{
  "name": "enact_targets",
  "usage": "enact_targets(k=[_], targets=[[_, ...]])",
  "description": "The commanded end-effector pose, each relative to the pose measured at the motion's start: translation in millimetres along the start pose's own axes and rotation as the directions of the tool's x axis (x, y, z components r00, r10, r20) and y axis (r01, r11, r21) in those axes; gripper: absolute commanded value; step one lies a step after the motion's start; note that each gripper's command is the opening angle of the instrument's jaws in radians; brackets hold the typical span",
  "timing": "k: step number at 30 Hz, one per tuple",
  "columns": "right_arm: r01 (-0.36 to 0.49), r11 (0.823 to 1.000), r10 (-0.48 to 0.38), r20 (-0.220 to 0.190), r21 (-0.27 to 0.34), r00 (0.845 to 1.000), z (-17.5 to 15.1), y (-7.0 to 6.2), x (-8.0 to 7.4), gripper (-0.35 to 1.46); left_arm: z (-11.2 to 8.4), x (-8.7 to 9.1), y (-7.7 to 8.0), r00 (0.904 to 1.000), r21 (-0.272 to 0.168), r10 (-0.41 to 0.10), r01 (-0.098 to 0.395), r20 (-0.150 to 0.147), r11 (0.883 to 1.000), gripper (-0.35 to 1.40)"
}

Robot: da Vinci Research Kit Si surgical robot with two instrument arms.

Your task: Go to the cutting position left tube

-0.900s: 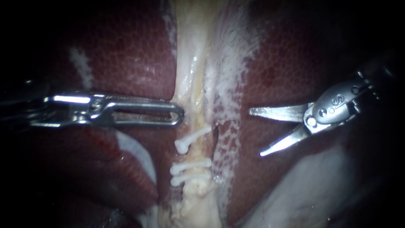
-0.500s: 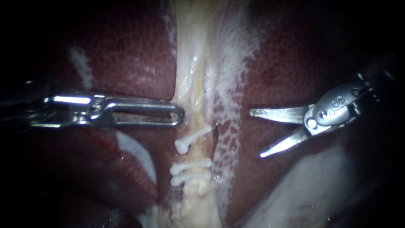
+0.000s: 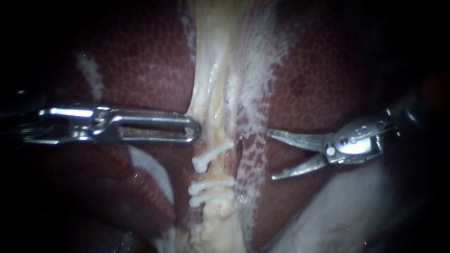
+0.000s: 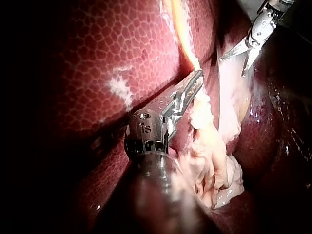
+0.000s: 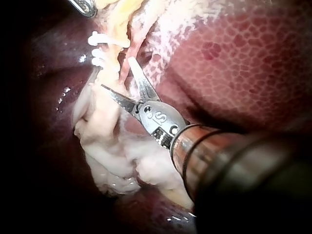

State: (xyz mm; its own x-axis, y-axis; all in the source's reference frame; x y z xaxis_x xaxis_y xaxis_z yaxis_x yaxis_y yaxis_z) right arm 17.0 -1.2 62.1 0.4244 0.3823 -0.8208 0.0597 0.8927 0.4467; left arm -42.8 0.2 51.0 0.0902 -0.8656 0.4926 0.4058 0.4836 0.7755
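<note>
your right instrument point(image 3: 270, 155) held its blades apart just right of the clips point(image 3: 211, 182); your left instrument point(image 3: 197, 129) touched the tube point(image 3: 216, 136) above them, grip unclear.

The letters "IS" on the instruments' metal wrists.

The liver point(image 3: 140, 61) fills the scene, dark red, wet, and finely mottled in a honeycomb pattern. A pale band point(image 3: 211, 56) of cream and yellow tissue runs down its middle and parts the red surface into two fields. Just beside the band, a frosty white film point(image 3: 265, 61) spreads over one field and thins into a net of specks. A short white streak point(image 3: 91, 75) marks the other field, well apart from the band. At one end the band swells into a lumpy pale mass point(image 4: 209, 161), soft and ragged, lying in the cleft.
</note>
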Motion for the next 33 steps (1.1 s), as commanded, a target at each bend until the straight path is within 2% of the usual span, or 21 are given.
enact_targets(k=[1, 5, 14, 26, 33], targets=[[-0.014, 1.0, 0.014, 0.014, 0.012, 1.0, 0.5, -0.1, -0.3, 1.29, -0.2, -0.1, -0.1, 1.0, 0.001, -0.002, 0.002, -0.003, 1.0, -0.35], [-0.066, 0.997, 0.064, 0.037, 0.05, 0.997, 1.9, -0.4, -0.9, 1.24, -0.9, -0.8, -0.6, 1.0, 0.006, -0.006, 0.006, 0.001, 1.0, -0.35], [-0.155, 0.981, 0.148, 0.064, 0.114, 0.987, 4.3, -0.6, -0.9, 1.1, -3.1, -2.6, -1.9, 0.9997, 0.023, -0.007, 0.007, 0.025, 1.0, -0.35], [-0.195, 0.965, 0.185, 0.072, 0.174, 0.98, 8.2, 0.0, 0.6, 0.97, -4.4, -3.3, -2.8, 0.9993, 0.023, -0.006, 0.006, 0.036, 1.0, -0.35], [-0.201, 0.964, 0.191, 0.072, 0.176, 0.979, 9.7, 0.3, 1.2, 0.88, -4.5, -3.3, -3.0, 0.9993, 0.022, -0.007, 0.006, 0.037, 1.0, -0.35]])
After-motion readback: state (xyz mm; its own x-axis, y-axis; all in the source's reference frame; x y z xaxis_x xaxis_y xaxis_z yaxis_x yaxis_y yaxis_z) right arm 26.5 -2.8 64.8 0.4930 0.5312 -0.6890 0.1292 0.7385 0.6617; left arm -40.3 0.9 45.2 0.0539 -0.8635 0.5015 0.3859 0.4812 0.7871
